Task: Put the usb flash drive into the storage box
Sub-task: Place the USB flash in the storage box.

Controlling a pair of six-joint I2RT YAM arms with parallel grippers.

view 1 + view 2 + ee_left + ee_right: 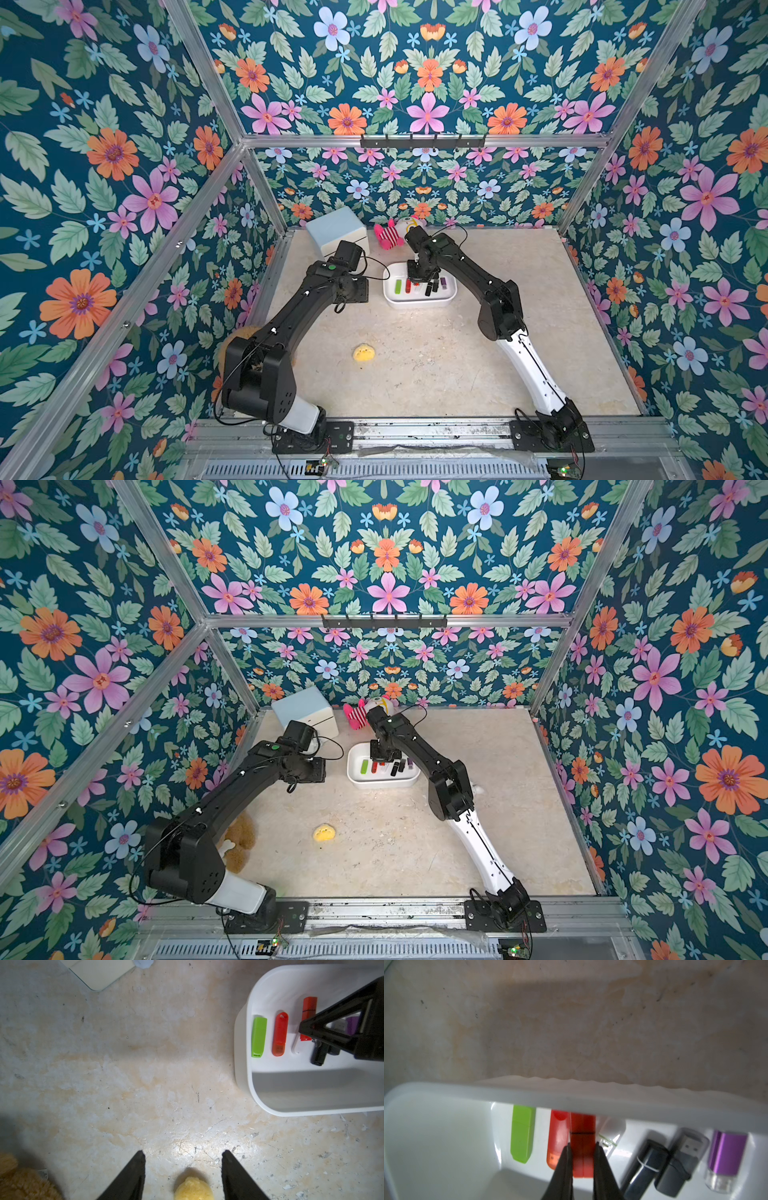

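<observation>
Your storage box (419, 303) sits toward 12 o'clock from the middle of the surface (436, 374), with a row of drives on its floor. At the box's 9 o'clock your left tool (184, 1153) hangs spread and empty over bare surface. Your right tool (582, 1145) is inside the box, pinching the red usb flash drive (582, 1126) among that row, beside a translucent orange-red drive (558, 1140) and a white drive (611, 1132). Expect it to be light, rigid and smooth, probably slippery. Grip the long flat sides at mid-body, clear of the seam. It is an opaque red block with one dark seam line across it.
</observation>
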